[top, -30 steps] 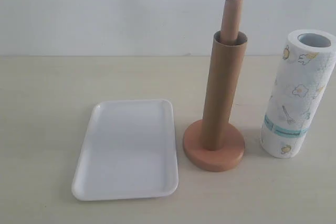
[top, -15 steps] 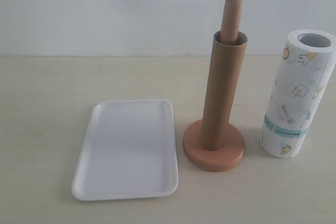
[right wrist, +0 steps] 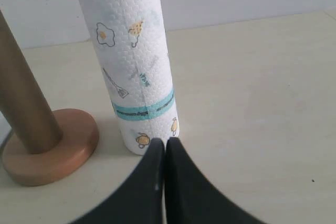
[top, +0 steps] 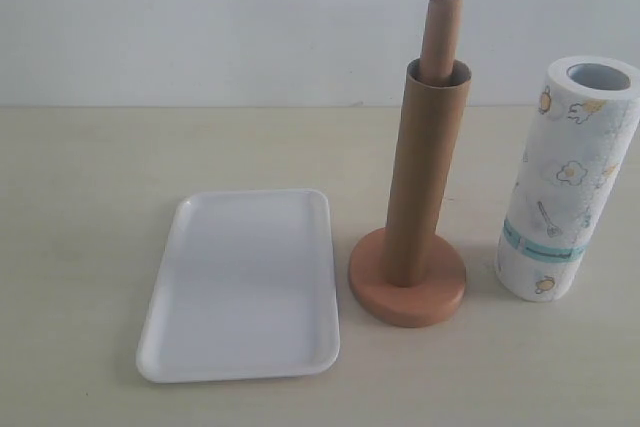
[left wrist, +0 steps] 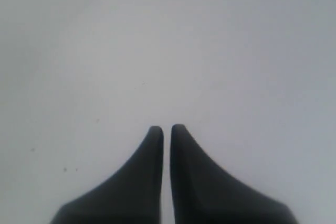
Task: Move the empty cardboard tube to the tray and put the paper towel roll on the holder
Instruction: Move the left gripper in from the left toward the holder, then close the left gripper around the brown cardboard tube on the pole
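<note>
The empty cardboard tube [top: 420,172] stands sleeved over the holder's dowel [top: 440,35], whose rounded top sticks out above it. The holder's disc base [top: 372,292] rests on the table just right of the white tray [top: 240,285], which has nothing in it. The paper towel roll [top: 565,182] stands upright at the far right. No arm shows in the exterior view. My right gripper [right wrist: 165,141] is shut, its tips low in front of the paper towel roll [right wrist: 131,51], with the tube [right wrist: 21,103] and disc base [right wrist: 58,145] beside it. My left gripper [left wrist: 166,128] is shut, raised high and facing a plain white surface.
A pale wall rises behind the beige table [top: 90,167]. Bare tabletop lies left of the tray and in front of the holder and roll.
</note>
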